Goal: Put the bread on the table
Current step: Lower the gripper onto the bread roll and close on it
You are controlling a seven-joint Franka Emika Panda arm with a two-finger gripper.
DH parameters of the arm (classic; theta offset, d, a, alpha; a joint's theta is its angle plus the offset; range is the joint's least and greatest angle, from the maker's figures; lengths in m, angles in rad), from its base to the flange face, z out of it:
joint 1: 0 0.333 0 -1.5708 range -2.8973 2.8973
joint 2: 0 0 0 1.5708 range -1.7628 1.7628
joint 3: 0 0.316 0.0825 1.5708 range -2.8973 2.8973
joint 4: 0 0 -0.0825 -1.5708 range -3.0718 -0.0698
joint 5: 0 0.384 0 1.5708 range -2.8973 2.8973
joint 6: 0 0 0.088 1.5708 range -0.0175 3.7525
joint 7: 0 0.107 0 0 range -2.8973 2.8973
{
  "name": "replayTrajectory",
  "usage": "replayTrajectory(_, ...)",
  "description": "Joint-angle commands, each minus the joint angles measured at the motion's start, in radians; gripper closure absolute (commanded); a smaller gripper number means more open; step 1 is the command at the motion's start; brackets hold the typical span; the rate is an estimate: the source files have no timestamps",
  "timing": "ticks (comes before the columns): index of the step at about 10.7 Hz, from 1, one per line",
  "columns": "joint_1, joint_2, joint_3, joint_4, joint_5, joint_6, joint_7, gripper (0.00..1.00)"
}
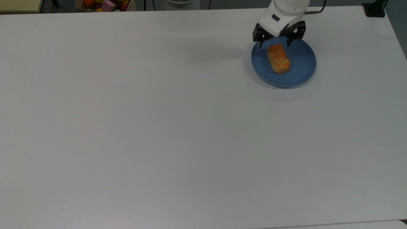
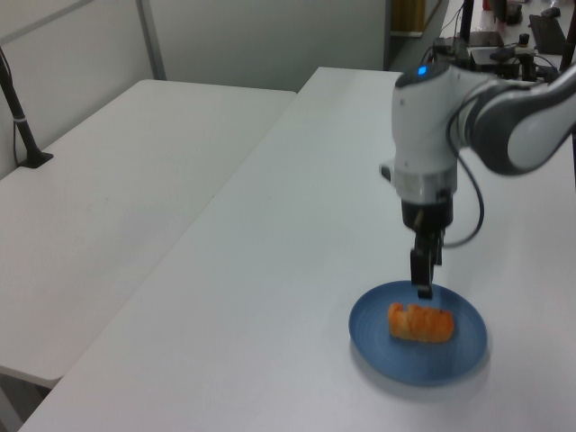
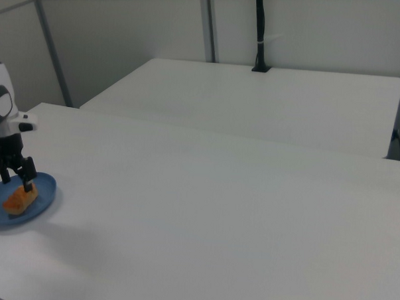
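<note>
The golden-orange bread (image 1: 278, 58) (image 2: 420, 323) (image 3: 19, 198) lies on a round blue plate (image 1: 302, 68) (image 2: 450, 360) (image 3: 42, 197) near the far right of the white table (image 1: 159, 127) in the top view. My gripper (image 1: 274, 44) (image 2: 424, 290) (image 3: 17, 178) hangs open just above the bread's far end, a finger on either side of it, touching nothing. Nothing is between the fingers.
A box of colourful toys (image 1: 106, 4) sits beyond the table's far edge at the top view's upper left. A black post base (image 1: 374, 9) stands at the far right corner. A second white table (image 2: 117, 180) adjoins in the left view.
</note>
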Motion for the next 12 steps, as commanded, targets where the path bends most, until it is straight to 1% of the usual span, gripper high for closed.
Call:
replayTrajectory(1, 0.052, 0.079, -0.007, 0.006, -0.053, 0.064, 0.076, 0.04)
replayTrajectory(2, 0.062, 0.099, -0.007, 0.006, -0.082, 0.078, 0.113, 0.04)
replayTrajectory(3, 0.072, 0.112, -0.007, 0.007, -0.11, 0.088, 0.137, 0.11)
replayTrajectory(4, 0.076, 0.118, -0.007, 0.007, -0.127, 0.106, 0.142, 0.26)
replayTrajectory(5, 0.081, 0.129, -0.007, 0.014, -0.139, 0.114, 0.142, 0.52)
replayTrajectory(6, 0.081, 0.129, -0.007, 0.02, -0.151, 0.114, 0.142, 0.72)
replayTrajectory(7, 0.082, 0.127, -0.007, 0.02, -0.153, 0.112, 0.141, 0.88)
replayTrajectory(8, 0.082, 0.124, -0.007, 0.02, -0.159, 0.111, 0.141, 0.96)
replayTrajectory(10, 0.081, 0.088, -0.007, 0.02, -0.161, 0.095, 0.135, 0.98)
replayTrajectory(11, 0.073, 0.055, -0.009, 0.026, -0.161, 0.057, 0.13, 0.99)
replayTrajectory(12, 0.07, 0.034, -0.015, 0.068, -0.159, -0.025, 0.107, 0.98)
